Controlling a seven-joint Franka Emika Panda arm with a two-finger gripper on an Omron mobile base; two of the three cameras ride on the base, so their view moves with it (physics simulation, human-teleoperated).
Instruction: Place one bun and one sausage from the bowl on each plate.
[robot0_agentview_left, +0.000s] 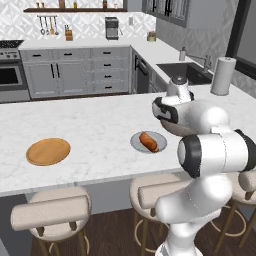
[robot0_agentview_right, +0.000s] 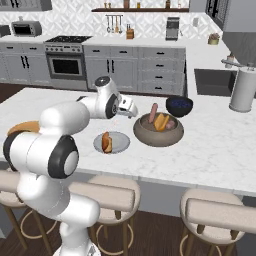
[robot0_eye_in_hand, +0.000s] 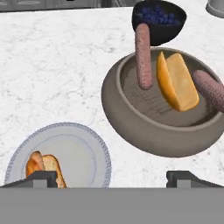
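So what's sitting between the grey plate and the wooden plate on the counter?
Nothing: in the left base view, bare marble counter separates the grey plate from the wooden plate.

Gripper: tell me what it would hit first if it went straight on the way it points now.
The gripper points down at the counter between the grey plate and the bowl. Likely it would meet bare marble first, close to the bowl's near wall, though depth is unclear.

I am working in a home kitchen
I see grey cabinets (robot0_agentview_left: 70, 72), an oven (robot0_agentview_right: 65, 64), a sink (robot0_agentview_left: 182, 72), a marble island counter (robot0_agentview_left: 90, 130) with stools (robot0_agentview_right: 107, 197)
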